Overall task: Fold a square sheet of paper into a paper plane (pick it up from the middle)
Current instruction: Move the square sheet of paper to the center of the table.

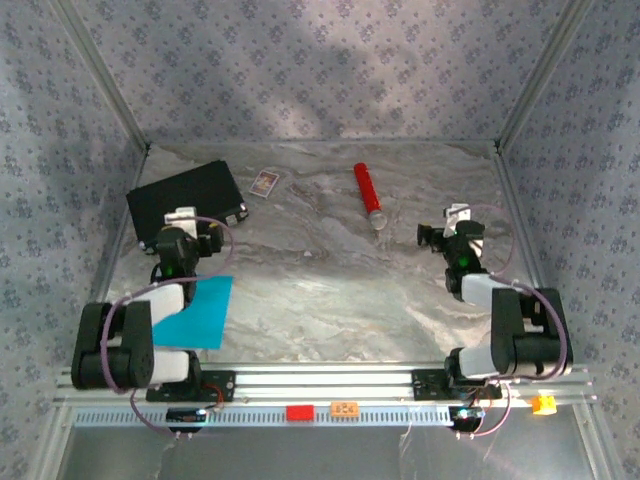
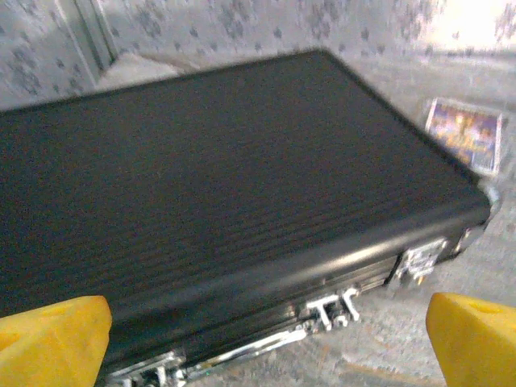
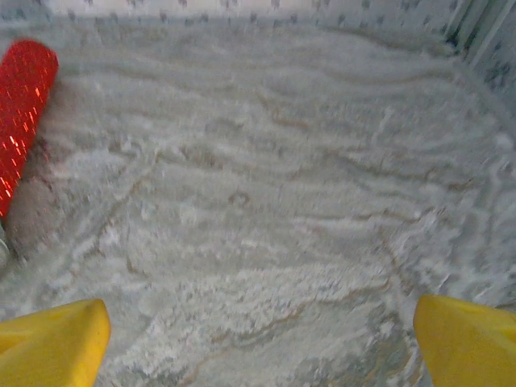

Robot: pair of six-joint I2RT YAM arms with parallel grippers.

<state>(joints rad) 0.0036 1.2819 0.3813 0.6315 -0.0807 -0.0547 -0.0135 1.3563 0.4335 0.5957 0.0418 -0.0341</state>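
Thin, bright cyan-blue square sheet of paper (image 1: 205,315), unfolded and flat on the marbled grey tabletop (image 1: 340,290) close to its near-left corner; its left part is covered by the left arm's forearm, and its edges sit slightly skewed to the tabletop's near edge. Being square, the sheet offers no long axis; its visible middle lies toward the near edge from the left gripper (image 1: 182,222), whose released, wide-apart jaws face the opposite way, toward the far edge. In the left wrist view the left gripper (image 2: 262,347) looks onto the black rectangular ribbed case with metal latches (image 2: 226,177), with a small printed white card (image 2: 466,133) just beyond the case's right corner. The left arm is judged the nearer one; it would need to draw back and tip down to reach the sheet's middle. The right gripper (image 1: 452,225), jaws likewise released and holding nothing, hangs over the right side, well apart from the sheet; a red glittery cylinder (image 3: 24,105) lies to its left. Patterned fabric walls (image 1: 320,60) enclose three sides.
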